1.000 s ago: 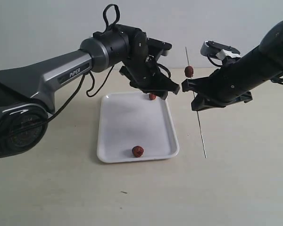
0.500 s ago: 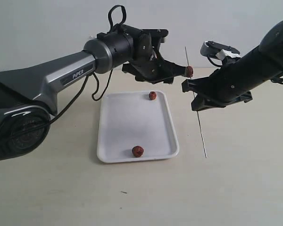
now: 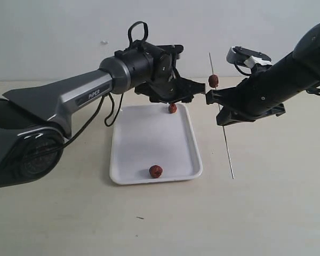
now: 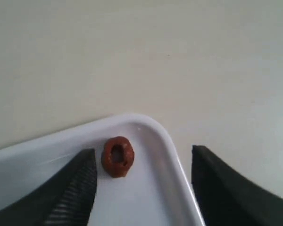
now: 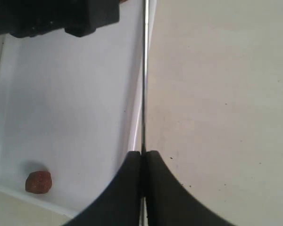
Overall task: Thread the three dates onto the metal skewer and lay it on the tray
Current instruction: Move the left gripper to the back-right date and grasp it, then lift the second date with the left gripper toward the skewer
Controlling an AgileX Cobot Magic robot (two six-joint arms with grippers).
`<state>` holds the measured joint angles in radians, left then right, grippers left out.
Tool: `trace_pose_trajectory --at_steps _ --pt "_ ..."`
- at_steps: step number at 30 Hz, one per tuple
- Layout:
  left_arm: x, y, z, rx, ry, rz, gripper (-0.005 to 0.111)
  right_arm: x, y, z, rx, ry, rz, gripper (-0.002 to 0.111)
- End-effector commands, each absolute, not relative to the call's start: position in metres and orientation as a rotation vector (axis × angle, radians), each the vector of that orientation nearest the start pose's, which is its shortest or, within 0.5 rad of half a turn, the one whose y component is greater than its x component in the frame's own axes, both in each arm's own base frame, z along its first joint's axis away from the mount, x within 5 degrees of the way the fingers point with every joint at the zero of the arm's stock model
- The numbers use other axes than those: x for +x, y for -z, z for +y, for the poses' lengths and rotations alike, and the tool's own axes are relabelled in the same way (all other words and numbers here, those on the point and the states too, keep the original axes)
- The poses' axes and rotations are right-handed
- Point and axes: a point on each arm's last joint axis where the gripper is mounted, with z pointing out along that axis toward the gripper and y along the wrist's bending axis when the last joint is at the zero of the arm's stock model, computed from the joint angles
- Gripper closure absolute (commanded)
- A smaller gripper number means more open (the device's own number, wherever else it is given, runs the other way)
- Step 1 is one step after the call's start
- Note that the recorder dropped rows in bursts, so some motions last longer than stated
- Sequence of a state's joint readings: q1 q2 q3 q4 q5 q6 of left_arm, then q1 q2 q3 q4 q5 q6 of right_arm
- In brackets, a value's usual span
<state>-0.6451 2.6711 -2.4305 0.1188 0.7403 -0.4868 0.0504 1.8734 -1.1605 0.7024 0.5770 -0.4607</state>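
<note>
One date (image 3: pixel 214 80) rides the metal skewer (image 3: pixel 227 146) pinched by the right gripper (image 5: pixel 142 154); left gripper (image 4: pixel 142 151) gapes empty (above the tray (image 3: pixel 149 140)).

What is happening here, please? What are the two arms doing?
The right gripper is shut on the skewer and holds it nearly upright beside the tray. One date is already threaded near the skewer's top end. The left gripper is open and hovers over a second date in the tray's far corner. The third date lies by the near rim.
</note>
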Motion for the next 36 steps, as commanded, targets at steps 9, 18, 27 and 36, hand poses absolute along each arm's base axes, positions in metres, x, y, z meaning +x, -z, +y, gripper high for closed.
trace_pose_trajectory --at_steps 9,18,27,36 --pt "0.469 -0.122 -0.341 0.194 0.348 2.456 0.049 0.376 -0.182 0.049 0.007 -0.53 2.626 0.108" --pt "0.47 -0.103 -0.342 0.177 0.343 2.473 0.049 0.373 -0.182 0.051 -0.007 -0.556 2.652 0.108" --pt "0.473 -0.1 -0.34 0.114 0.328 2.451 0.054 0.373 -0.182 0.051 -0.009 -0.561 2.657 0.108" --pt "0.472 -0.096 -0.339 0.113 0.312 2.467 0.054 0.373 -0.182 0.051 -0.009 -0.561 2.657 0.108"
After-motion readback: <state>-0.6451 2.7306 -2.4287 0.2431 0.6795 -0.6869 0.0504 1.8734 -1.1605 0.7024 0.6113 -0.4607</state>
